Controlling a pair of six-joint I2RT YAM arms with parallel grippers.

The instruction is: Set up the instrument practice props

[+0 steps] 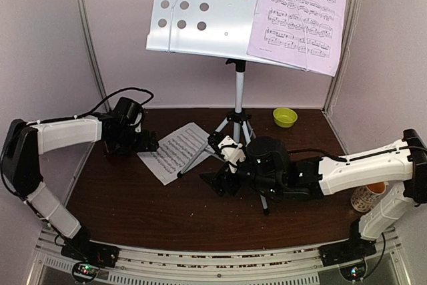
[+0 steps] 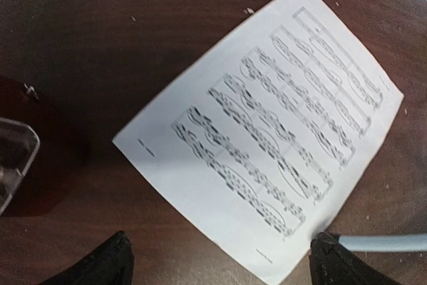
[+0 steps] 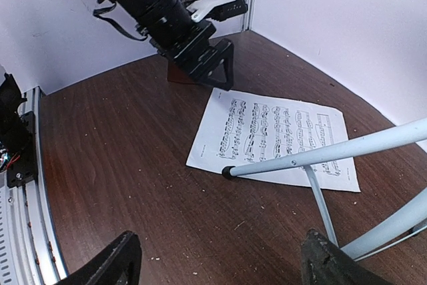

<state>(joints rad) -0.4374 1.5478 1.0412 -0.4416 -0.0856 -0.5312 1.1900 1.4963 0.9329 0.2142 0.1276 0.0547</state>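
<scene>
The white perforated music stand point(image 1: 200, 8) rises on its silver tripod point(image 1: 238, 115) at the back. The lavender sheet point(image 1: 300, 15) rests on the stand's right half. The white sheet point(image 1: 175, 153) lies flat on the table, also in the left wrist view point(image 2: 267, 131) and the right wrist view point(image 3: 277, 135). My left gripper point(image 1: 147, 143) is open just above the sheet's left edge point(image 2: 220, 265). The dark-red metronome point(image 2: 17, 158) with its clear cover sits beside it. My right gripper point(image 1: 223, 183) is open and empty point(image 3: 220, 261) near a tripod foot point(image 3: 229, 172).
A small green bowl point(image 1: 285, 117) sits at the back right. A patterned cup point(image 1: 368, 197) stands at the right edge behind my right arm. Tripod legs point(image 3: 320, 155) cross over the white sheet. White walls close in on three sides.
</scene>
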